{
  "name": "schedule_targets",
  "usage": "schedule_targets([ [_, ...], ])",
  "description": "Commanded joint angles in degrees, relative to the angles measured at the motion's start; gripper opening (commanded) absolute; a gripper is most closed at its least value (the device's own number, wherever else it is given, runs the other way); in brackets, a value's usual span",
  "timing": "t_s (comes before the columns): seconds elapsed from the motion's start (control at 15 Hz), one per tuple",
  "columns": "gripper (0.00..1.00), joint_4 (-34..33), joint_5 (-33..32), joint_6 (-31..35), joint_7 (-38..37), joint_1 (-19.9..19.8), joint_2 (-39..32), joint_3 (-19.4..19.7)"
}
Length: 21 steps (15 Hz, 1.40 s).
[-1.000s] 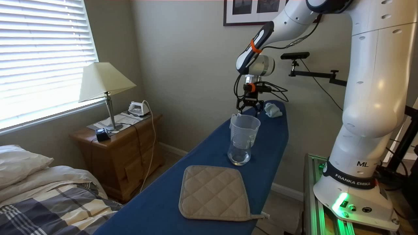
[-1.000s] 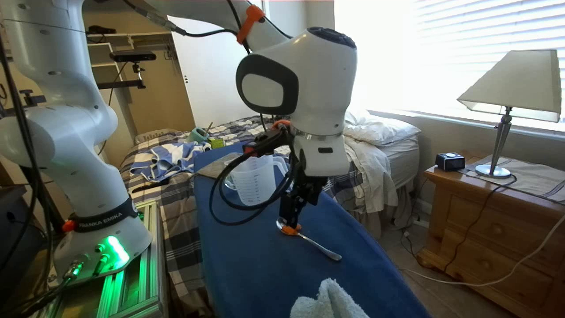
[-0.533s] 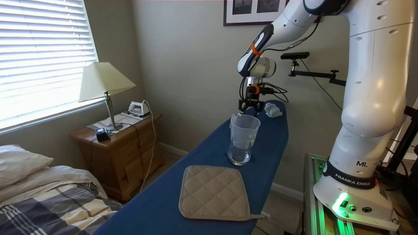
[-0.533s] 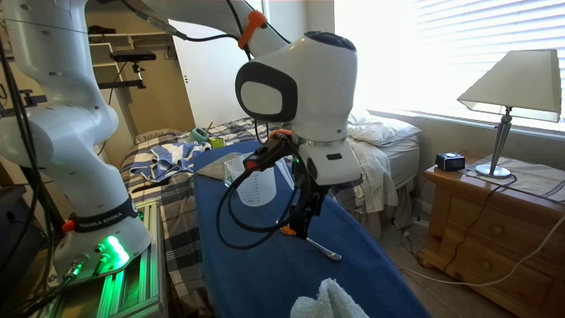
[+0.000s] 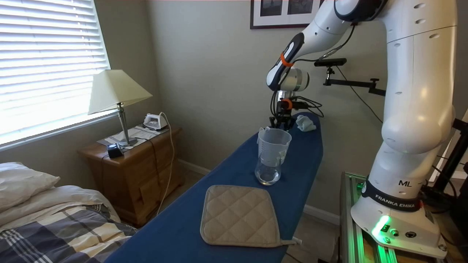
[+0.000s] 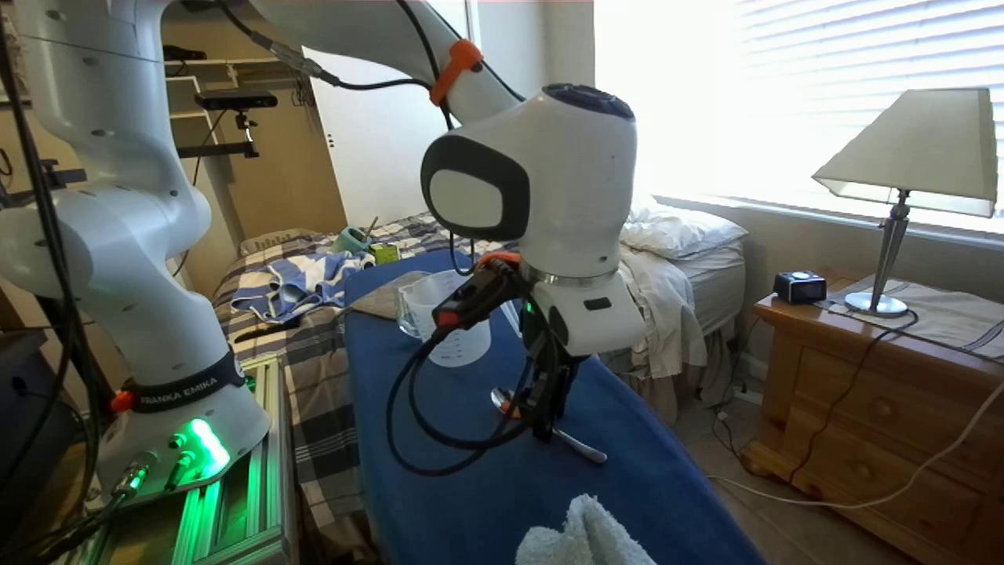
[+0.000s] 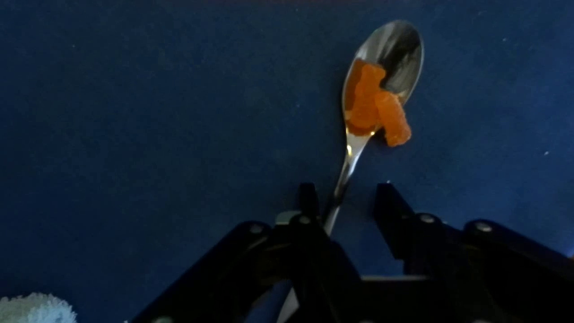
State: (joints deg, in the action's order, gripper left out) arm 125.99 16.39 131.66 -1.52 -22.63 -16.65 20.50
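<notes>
Spoon (image 7: 357, 142): flat on the ironing board (image 6: 447, 510), near the narrow end; bowl beyond my fingertips, handle running between them.
Gripper (image 7: 347, 195): fingers parted, part-way spread, astride the handle; nothing gripped. Light shows along one side of the handle; whether the nearer finger touches it, I cannot tell.
Bowl contents: an orange larger piece (image 7: 367, 101) resting inside; a smaller piece (image 7: 393, 119) lying against it, across the rim.
Handle station: in my judgement sensible, being the slim part and keeping my fingers off the pieces; the rim piece I rate less secure.
Board edge: the handle's end points toward the edge facing away from the arm's base (image 5: 413, 223), stopping short of it.
Neighbours: measuring jug (image 6: 463, 349) near the bowl end, glass (image 5: 268, 174) and quilted pad (image 5: 239, 215) farther along; white cloth (image 6: 584, 541) toward the tip.
Working room: blue cover visible either side of my fingers; cable loops (image 6: 430, 345) hang out base-side, so I rate that side tighter.
</notes>
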Motion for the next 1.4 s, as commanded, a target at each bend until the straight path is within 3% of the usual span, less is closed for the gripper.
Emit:
schedule_targets([
  [0.0, 0.34, -0.2, -0.7, 1.1, 1.0, -0.9, -0.5, -0.3],
  [0.27, 0.17, -0.1, -0.6, 1.3, 1.3, -1.0, -0.5, -0.4],
  [0.33, 0.20, -0.1, -0.5, 1.4, 1.4, -1.1, -0.5, -0.4],
  [0.6, 0.15, 0.0, -0.4, 1.5, 1.7, -1.2, -0.3, -0.4],
  [0.87, 0.06, 0.1, -0.1, 1.7, 2.3, -1.2, -0.1, -0.6],
  [1.33, 0.06, 0.4, 0.5, 1.3, 3.0, -1.3, 0.6, -0.8],
])
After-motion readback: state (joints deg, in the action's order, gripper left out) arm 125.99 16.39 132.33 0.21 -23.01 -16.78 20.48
